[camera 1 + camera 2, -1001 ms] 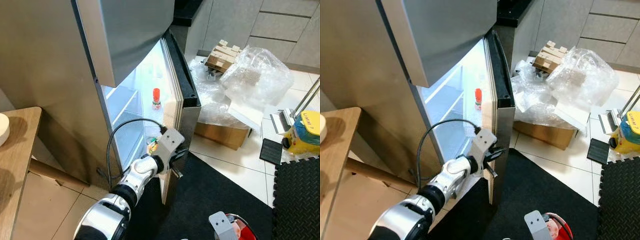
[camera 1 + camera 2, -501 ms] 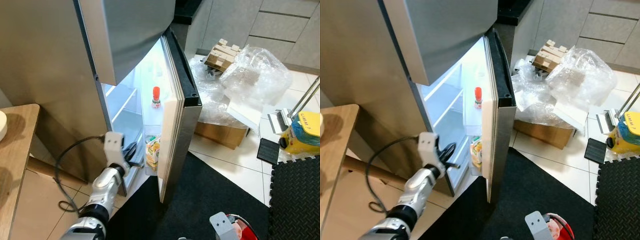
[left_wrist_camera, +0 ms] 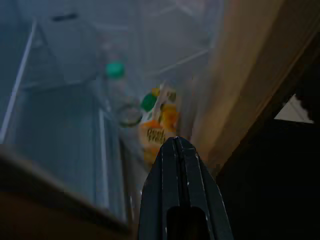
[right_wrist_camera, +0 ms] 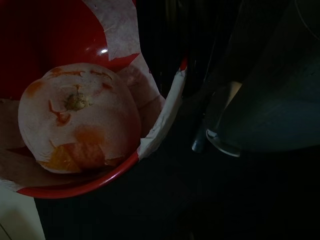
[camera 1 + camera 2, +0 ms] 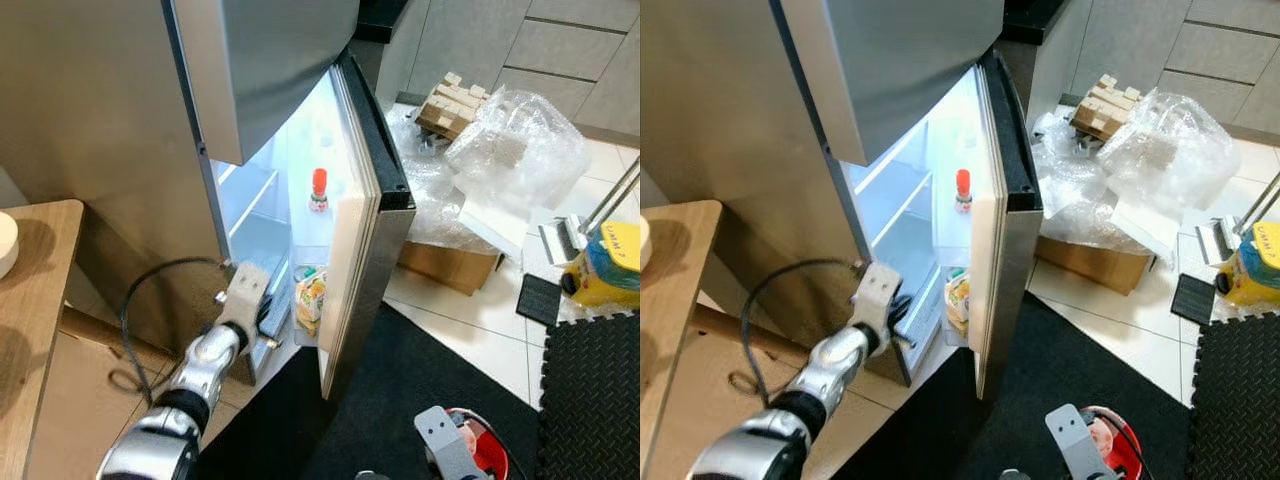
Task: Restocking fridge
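Note:
The fridge's lower door [image 5: 370, 215] stands open, and the lit inside shows white shelves [image 5: 250, 200]. A red-capped bottle [image 5: 319, 189] stands on a door shelf. Below it sits a yellow and orange juice carton [image 5: 311, 297], next to a green-capped clear bottle [image 3: 116, 70]. My left gripper [image 5: 268, 322] is shut and empty, low at the fridge's bottom front edge, pointing at the juice carton [image 3: 159, 131]. My right arm [image 5: 440, 450] is low by a red bowl [image 4: 30, 30] that holds an orange fruit [image 4: 77, 117] on paper.
A wooden table [image 5: 30, 300] stands at the left. A black mat [image 5: 420, 370] lies before the fridge. Behind the door are a cardboard box [image 5: 445, 265], heaps of clear plastic wrap [image 5: 515, 145] and a yellow machine [image 5: 610, 260].
My left gripper has left the door's edge, swung left to the fridge's bottom edge, then moved slightly back toward the opening. The door has swung wider open.

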`<state>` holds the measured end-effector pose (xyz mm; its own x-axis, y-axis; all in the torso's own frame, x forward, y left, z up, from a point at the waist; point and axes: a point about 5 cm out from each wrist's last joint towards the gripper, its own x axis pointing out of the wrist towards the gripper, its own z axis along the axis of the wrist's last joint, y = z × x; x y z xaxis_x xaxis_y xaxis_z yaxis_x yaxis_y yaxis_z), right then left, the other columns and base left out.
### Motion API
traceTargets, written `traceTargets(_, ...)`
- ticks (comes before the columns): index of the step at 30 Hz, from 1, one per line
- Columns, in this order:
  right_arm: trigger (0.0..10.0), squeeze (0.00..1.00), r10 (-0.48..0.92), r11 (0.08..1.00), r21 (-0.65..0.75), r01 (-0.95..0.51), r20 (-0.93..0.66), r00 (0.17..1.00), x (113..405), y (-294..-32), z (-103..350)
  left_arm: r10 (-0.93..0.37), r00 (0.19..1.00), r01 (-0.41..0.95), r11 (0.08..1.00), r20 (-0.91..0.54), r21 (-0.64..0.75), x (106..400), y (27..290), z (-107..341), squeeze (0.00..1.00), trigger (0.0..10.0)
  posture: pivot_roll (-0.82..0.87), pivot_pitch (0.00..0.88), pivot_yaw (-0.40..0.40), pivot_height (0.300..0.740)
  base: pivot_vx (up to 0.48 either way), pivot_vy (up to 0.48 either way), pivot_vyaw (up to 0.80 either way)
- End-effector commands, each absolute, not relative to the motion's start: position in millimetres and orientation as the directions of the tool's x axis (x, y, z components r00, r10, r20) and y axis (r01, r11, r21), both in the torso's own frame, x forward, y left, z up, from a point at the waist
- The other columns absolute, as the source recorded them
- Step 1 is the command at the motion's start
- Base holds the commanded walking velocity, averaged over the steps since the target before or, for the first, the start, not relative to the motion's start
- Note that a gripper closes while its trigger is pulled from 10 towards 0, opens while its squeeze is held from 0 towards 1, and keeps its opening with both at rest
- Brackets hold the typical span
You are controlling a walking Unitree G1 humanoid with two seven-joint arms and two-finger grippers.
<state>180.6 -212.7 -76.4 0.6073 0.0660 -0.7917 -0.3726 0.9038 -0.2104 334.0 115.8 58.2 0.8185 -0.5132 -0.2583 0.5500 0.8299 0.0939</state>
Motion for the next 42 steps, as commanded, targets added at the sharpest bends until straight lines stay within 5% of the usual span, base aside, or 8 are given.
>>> traceTargets(1, 10.0, 0.00, 0.064, 0.900, -0.221, -0.375, -0.785, 0.617, 179.3, -216.8, -75.4, -0.537, 0.800, 0.576, 0.812, -0.267, 0.096, 331.7, 112.1, 55.7, 0.00, 10.0, -0.22, 0.161, -0.008, 0.700, 0.000, 0.000, 0.00)
traceTargets(13, 10.0, 0.00, 0.056, 0.901, -0.229, -0.367, -0.779, 0.624, 171.5, -226.5, -75.3, -0.667, 0.714, 0.699, 0.697, -0.215, 0.161, 352.9, 99.7, 92.7, 0.00, 10.0, -0.23, 0.193, 0.002, 0.700, 0.000, 0.000, 0.00)
traceTargets(22, 10.0, 0.00, 0.071, 0.907, -0.216, -0.361, -0.767, 0.637, 173.6, -219.0, -75.4, -0.815, 0.558, 0.830, 0.544, -0.157, 0.126, 348.0, 61.2, 105.0, 0.00, 10.0, -0.22, 0.205, 0.023, 0.700, 0.000, 0.000, 0.00)
traceTargets(42, 10.0, 0.00, 0.061, 0.924, -0.203, -0.323, -0.759, 0.649, 165.7, -214.6, -78.7, -0.930, 0.351, 0.935, 0.340, -0.112, 0.104, 328.8, -4.8, 114.3, 0.00, 10.0, -0.25, 0.217, 0.080, 0.700, 0.000, 0.000, 0.00)
